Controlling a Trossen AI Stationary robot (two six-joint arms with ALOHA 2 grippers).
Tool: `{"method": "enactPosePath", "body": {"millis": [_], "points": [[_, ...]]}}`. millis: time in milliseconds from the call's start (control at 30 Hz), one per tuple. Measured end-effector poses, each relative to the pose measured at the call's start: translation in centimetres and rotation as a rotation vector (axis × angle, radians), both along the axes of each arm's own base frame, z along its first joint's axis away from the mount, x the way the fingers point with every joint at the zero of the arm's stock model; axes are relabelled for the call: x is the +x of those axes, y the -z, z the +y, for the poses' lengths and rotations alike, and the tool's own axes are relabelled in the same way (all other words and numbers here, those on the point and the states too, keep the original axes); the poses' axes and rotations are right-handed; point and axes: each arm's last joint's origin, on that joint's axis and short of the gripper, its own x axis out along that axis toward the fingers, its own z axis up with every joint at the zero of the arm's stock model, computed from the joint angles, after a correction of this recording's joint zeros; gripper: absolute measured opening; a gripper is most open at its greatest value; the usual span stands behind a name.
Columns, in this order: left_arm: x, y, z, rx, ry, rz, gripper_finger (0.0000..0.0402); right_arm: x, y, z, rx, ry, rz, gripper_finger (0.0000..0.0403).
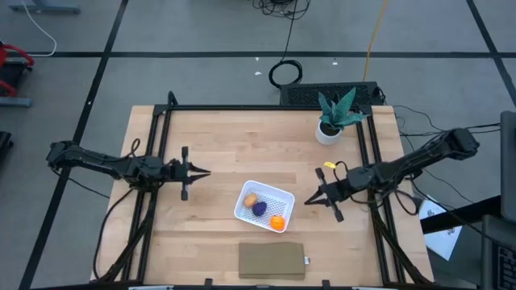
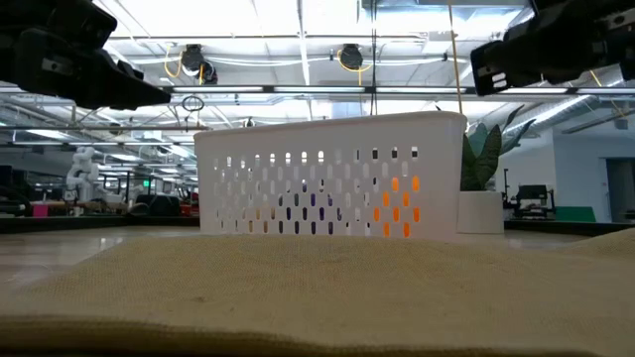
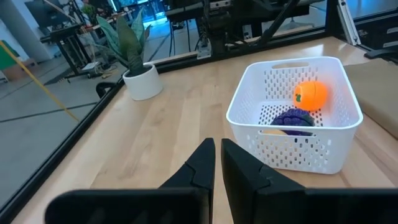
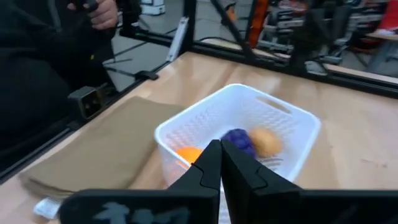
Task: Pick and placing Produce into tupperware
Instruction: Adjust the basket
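The white basket [image 1: 264, 205] sits near the middle of the wood table [image 1: 234, 145], turned a bit crooked. All 3 bits of produce are inside it. The tan-brown piece [image 1: 251, 199] is at the end nearest the left arm. The dark purple piece [image 1: 260, 209] is in the middle. The orange piece [image 1: 277, 222] is in the corner closest to the brown pad [image 1: 272, 260]. The 3 lie close together in a row.

From the low cam, orange and purple show thru the holes in the basket's side wall [image 2: 327, 178].

The left gripper [image 1: 201, 171] hangs over the table, off to the basket's left side, not touching it. Its 2 fingers [image 3: 202, 165] are pressed close together w/ only a thin crack between, and hold nothing.

The right gripper [image 1: 310, 199] hangs just beside the basket's right side, pointing at it, not touching. Its fingers [image 4: 208, 165] are squeezed together too, and hold nothing.

A green plant in a white pot [image 1: 332, 121] stands at the far right part of the table, well apart from the basket. The brown pad lies flat at the near edge, just past the basket.

A person in dark clothes [image 4: 43, 68] stands by the table edge in the right wrist cam.
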Motion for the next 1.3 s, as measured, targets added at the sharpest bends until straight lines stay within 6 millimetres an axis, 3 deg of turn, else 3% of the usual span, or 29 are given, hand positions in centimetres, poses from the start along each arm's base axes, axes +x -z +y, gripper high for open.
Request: {"method": "enactPosePath", "body": {"millis": [267, 567, 967, 1300], "points": [[0.0, 0.0, 0.0, -0.002, 0.000, -0.004, 0.0031, 1.5, -0.5, 2.0, -0.025, -0.015, 0.092, 0.0000], [0.0, 0.0, 0.0, -0.011, -0.001, -0.003, 0.0031, 2.8, 0.8, 4.0, -0.030, -0.013, 0.193, 0.0000], [0.1, 0.2, 0.0, -0.007, -0.002, 0.018, 0.0031, 3.5, 3.2, 4.4, -0.033, 0.008, 0.309, 0.0000], [0.8, 0.5, -0.1, 0.011, -0.011, 0.039, 0.0031, 4.4, 4.1, 4.3, -0.034, 0.026, 0.306, 0.0000]]}}
